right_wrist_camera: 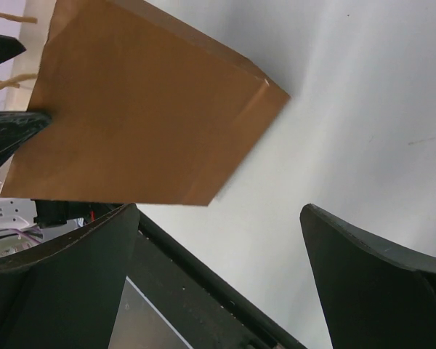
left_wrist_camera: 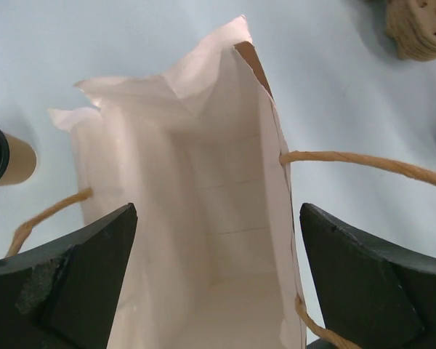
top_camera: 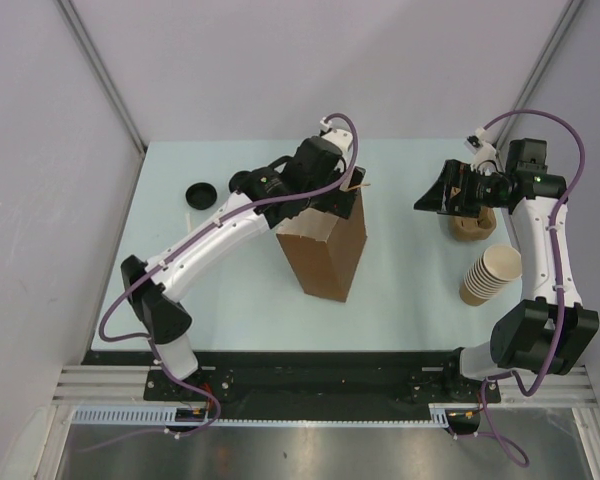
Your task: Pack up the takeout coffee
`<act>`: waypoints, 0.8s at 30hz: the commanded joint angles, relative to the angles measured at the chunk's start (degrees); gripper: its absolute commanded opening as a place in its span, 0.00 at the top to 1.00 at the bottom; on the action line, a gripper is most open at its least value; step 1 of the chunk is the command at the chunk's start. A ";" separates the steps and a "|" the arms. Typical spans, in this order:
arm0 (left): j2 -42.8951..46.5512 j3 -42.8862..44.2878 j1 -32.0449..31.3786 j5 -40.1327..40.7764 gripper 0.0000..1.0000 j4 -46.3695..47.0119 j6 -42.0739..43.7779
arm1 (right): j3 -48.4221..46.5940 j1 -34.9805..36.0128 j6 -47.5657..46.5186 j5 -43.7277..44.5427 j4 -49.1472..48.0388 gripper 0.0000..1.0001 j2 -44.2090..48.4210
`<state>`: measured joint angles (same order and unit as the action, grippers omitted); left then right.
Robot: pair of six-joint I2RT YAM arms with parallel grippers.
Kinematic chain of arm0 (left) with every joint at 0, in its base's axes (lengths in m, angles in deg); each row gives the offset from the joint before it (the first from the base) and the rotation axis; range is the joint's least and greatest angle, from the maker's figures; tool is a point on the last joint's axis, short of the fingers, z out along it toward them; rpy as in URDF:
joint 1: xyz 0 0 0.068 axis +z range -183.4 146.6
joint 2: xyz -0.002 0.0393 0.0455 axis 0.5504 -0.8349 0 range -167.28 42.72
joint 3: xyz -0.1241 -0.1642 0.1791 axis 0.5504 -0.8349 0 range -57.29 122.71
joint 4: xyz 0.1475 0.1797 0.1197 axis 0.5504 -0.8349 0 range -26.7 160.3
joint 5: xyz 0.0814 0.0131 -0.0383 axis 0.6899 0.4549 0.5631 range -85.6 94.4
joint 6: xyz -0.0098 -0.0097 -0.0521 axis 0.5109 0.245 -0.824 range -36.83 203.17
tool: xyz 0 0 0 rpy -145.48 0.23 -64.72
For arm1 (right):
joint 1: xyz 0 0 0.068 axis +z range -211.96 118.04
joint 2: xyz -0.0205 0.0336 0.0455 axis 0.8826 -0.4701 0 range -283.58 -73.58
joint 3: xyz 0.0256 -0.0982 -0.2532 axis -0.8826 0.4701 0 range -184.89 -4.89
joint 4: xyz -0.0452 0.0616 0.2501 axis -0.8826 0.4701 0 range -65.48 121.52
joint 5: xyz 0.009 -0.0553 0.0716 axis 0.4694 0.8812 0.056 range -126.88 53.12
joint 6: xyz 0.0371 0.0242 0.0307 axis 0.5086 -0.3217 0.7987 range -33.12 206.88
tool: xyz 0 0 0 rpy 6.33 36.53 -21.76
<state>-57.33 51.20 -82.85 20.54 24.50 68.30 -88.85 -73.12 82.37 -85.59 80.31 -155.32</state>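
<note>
Coffee (top_camera: 200,193) sits on the pale worktop (top_camera: 400,290), left of the bag (top_camera: 325,255). Left gripper (left_wrist_camera: 218,218) holds the bag by its handles, fingers spread; right gripper (right_wrist_camera: 218,214) hangs wide, empty.

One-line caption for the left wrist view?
Open left gripper above the open paper bag; lidded coffee cup at left.

No lettering, brand or number can be read. The brown paper bag (top_camera: 325,250) under the left gripper (top_camera: 345,193) is plain (white lining too); the right gripper (top_camera: 432,190) has an orange speck (top_camera: 467,186), illegible.
</note>
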 commanded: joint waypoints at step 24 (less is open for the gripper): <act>1.44 10.77 5.93 -21.31 1.00 -4.56 13.81 | 0.03 -2.20 -0.23 -2.97 -0.24 0.00 2.81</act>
<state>-56.79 54.81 -83.13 7.01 19.38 77.87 -88.79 -74.87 82.35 -87.20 80.39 -153.39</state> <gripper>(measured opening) 0.015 0.994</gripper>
